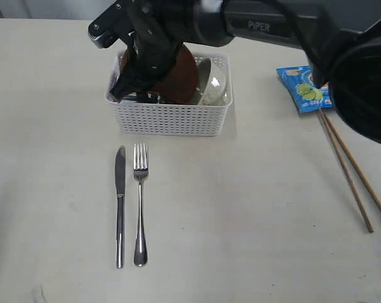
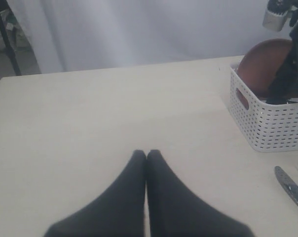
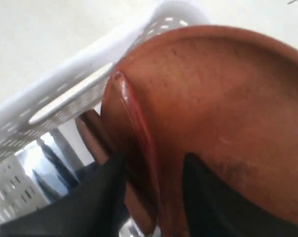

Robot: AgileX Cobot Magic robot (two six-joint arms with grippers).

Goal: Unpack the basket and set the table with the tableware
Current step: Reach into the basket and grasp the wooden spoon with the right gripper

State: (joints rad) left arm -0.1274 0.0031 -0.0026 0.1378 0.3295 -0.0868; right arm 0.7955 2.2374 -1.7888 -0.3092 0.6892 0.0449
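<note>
The white basket [image 1: 171, 120] [image 2: 267, 123] [image 3: 65, 98] stands at the back middle of the table [image 1: 253, 208]. In it the round brown plate [image 1: 185, 74] [image 2: 262, 64] [image 3: 213, 98] leans on edge beside a pale bowl [image 1: 214, 82]. My right gripper [image 1: 135, 87] [image 3: 154, 168] reaches down into the basket, one finger on each side of a thin reddish handle against the plate, part open. A shiny steel piece [image 3: 35, 163] shows beside the plate. The knife [image 1: 120, 202] [image 2: 289, 187] and fork [image 1: 140, 202] lie side by side in front of the basket. My left gripper [image 2: 147, 154] is shut and empty over bare tabletop.
A blue chip bag [image 1: 304, 85] lies at the right, with two wooden chopsticks [image 1: 351, 170] stretching from it toward the front right. The right arm [image 1: 266, 25] spans the top of the exterior view. Bare tabletop lies left of the basket.
</note>
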